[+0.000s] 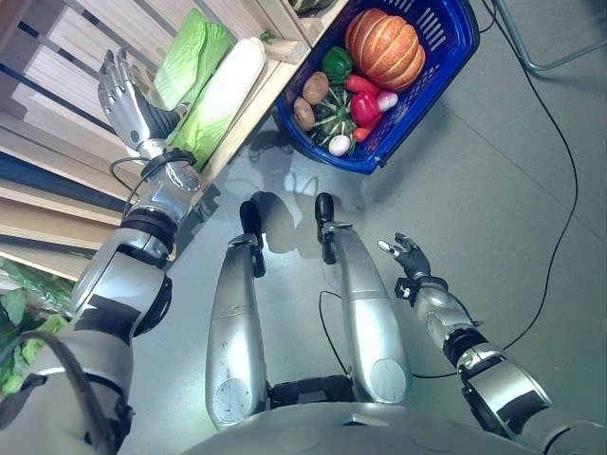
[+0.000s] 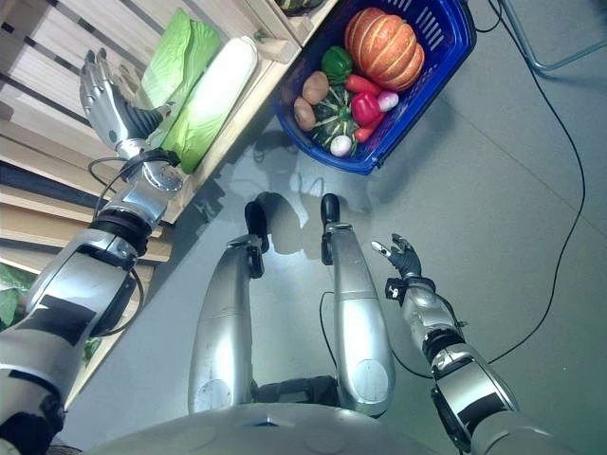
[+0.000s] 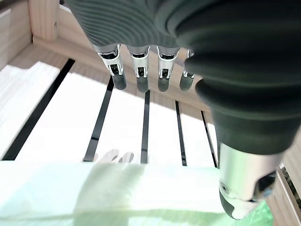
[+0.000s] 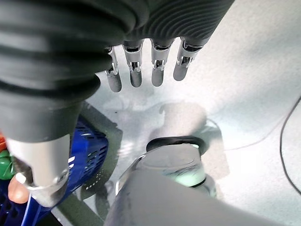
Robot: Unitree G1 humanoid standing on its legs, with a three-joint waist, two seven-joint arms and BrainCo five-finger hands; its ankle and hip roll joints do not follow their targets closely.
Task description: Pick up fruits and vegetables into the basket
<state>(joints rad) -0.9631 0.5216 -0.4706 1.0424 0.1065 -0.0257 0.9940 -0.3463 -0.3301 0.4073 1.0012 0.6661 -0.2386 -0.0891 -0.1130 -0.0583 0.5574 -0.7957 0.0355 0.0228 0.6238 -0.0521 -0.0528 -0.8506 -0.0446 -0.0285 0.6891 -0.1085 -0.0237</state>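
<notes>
A blue basket stands on the grey floor, holding an orange pumpkin, a green pepper, a red pepper, potatoes and other vegetables. Two pale green cabbages lie on a wooden slatted shelf at the left. My left hand hovers open over the shelf just beside the cabbages, fingers straight above the slats, with a cabbage below its thumb. My right hand hangs open low over the floor at the right, empty.
The shelf's wooden edge runs between the cabbages and the basket. A metal stand leg rests on the floor at the upper right. Green leafy produce shows at the far left.
</notes>
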